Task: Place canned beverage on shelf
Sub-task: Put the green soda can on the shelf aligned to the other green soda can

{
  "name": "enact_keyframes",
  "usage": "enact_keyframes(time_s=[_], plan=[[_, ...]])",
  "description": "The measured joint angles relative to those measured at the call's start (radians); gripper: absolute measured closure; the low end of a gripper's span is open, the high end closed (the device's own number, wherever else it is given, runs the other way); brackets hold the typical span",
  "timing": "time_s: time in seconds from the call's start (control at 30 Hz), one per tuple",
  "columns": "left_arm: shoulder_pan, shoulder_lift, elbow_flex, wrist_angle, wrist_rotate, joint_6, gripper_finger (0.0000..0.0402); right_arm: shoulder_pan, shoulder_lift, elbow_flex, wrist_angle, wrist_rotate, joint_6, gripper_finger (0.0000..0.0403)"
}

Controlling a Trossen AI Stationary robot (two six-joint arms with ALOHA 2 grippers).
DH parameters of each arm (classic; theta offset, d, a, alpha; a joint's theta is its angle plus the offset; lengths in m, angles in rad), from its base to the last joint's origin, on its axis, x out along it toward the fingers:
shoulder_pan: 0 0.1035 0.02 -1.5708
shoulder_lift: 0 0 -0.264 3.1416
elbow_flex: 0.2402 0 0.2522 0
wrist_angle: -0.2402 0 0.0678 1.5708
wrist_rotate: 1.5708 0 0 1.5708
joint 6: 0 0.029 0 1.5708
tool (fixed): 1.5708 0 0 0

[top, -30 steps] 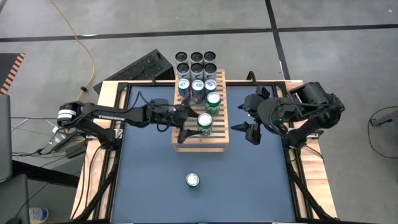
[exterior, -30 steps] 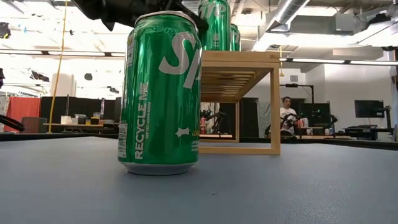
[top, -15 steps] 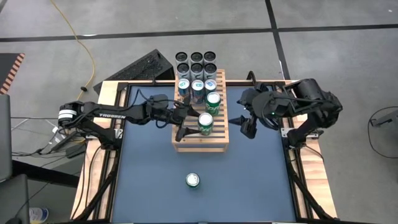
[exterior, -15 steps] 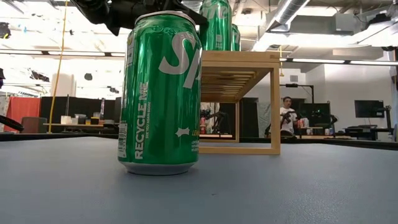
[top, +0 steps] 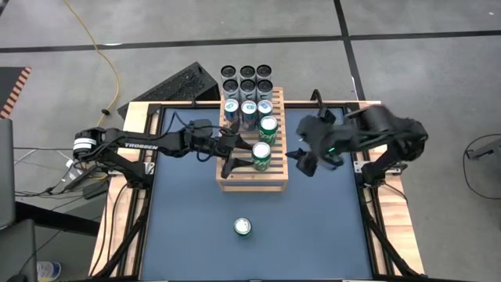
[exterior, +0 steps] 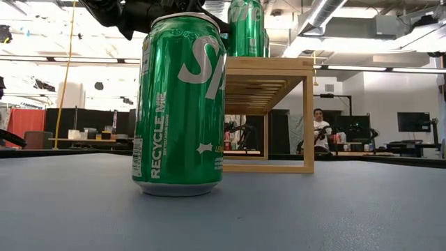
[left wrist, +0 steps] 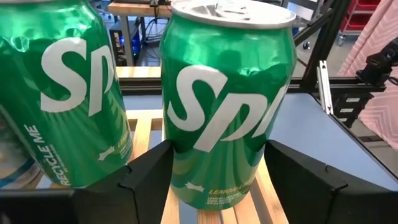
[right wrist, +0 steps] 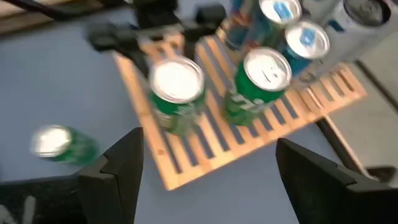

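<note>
Two fingers of the left gripper (left wrist: 227, 180) pinch a green can (left wrist: 227, 99) on the shelf (top: 252, 174); right gripper (right wrist: 205, 168) hovers right, jaws spread

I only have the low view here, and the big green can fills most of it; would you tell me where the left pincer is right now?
Observer: The left pincer is at the front green can, which stands upright on the slats of the shelf.
Operator: Thank you. How many cans are on the shelf altogether?
Observer: Eleven: that one, a second green can behind it, three blue-topped cans in a middle row, and six grey cans in the two back rows.
Operator: And what is the right arm doing?
Observer: The right pincer hangs open and empty over the table, just right of the shelf.
</note>
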Motion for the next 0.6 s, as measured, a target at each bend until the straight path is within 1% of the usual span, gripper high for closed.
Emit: enact_keyframes(time_s=[0.1,0.23,0.33,0.43,0.6], plan=[[0.0,0.0,0.0,-0.003,-0.004,-0.001,0.016,-0.006,0.003,-0.101,0.003,0.034,0.015,0.0115],[0.0,0.0,0.0,-0.008,-0.01,-0.037,0.015,-0.029,0.002,-0.251,0.011,0.008,0.036,0.0138],[0.0,0.0,0.0,-0.023,-0.005,-0.038,0.0135,-0.046,0.004,-0.332,0.035,0.007,0.042,0.0144],[0.0,0.0,0.0,-0.033,-0.002,-0.037,0.0118,-0.065,0.002,-0.375,0.111,0.0,0.018,0.0147],[0.0,0.0,0.0,-0.039,-0.009,-0.017,0.0102,-0.087,0.001,-0.381,0.221,-0.042,-0.064,0.0148]])
